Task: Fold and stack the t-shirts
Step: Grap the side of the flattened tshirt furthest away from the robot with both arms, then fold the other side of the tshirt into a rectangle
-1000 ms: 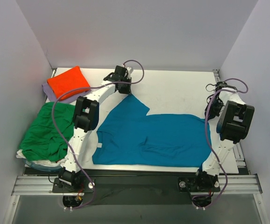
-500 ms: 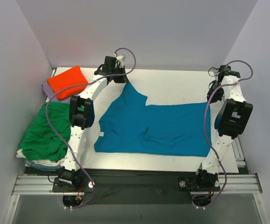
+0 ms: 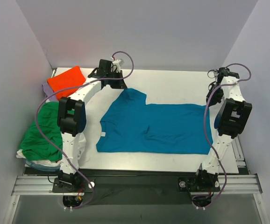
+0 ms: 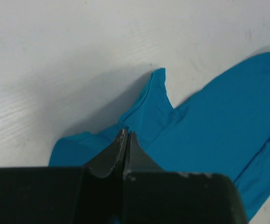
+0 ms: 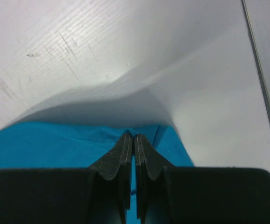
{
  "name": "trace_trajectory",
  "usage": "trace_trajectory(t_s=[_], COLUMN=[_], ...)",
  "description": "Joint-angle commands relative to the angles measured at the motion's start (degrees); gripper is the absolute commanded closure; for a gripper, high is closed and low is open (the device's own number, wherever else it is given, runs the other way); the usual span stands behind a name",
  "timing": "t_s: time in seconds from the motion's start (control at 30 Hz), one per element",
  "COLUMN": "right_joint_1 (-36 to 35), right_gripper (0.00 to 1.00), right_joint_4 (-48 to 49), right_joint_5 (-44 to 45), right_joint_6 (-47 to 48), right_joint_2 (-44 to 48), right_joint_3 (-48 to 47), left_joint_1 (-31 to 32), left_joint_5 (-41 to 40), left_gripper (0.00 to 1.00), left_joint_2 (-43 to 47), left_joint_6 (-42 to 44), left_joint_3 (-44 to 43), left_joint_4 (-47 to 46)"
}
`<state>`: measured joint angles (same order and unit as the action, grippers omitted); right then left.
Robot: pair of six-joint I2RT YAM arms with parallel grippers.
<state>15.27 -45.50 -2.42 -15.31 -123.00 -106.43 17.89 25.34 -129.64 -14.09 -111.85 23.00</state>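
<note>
The teal-blue t-shirt lies spread across the middle of the table, collar to the left. My left gripper is shut on the shirt's far left corner, and the left wrist view shows teal cloth pinched at the closed tips. My right gripper is shut on the far right corner, with the shirt's edge caught at its tips. A folded orange t-shirt rests on a lavender one at the back left. A crumpled green t-shirt lies on a white one at the left.
White walls close in the table at the back and both sides. A metal rail with both arm bases runs along the near edge. The green pile sits close to the left arm's lower links.
Both grippers have moved toward the back of the table, dragging the teal shirt away from the near edge and pulling it flatter. The left gripper has also shifted left.
</note>
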Motion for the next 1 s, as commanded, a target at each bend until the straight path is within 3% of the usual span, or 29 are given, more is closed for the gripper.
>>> trace_trajectory(t_s=[0.0,0.27,0.5,0.97], right_joint_1=[-0.06,0.2,0.73,1.7], right_gripper=[1.0,1.0,1.0,1.0], right_joint_4=[-1.88,0.84,2.43,5.06], right_joint_5=[0.31,0.3,0.83,2.24], right_joint_6=[0.19,0.63,1.51,1.6], right_joint_2=[5.75,13.31,19.19,28.78], right_joint_3=[4.2,13.7,20.99,31.81], left_joint_1=[0.74,2.32,4.96,8.83], left_joint_5=[1.82,-0.2,-5.82,-13.48], left_gripper=[1.0,1.0,1.0,1.0], left_joint_2=[11.75,24.43,35.84,53.08], left_joint_6=[2.22,2.05,2.84,0.64], left_joint_3=[7.07,26.57,38.26,50.85], left_joint_4=[-4.71,-7.18,-6.04,-1.74])
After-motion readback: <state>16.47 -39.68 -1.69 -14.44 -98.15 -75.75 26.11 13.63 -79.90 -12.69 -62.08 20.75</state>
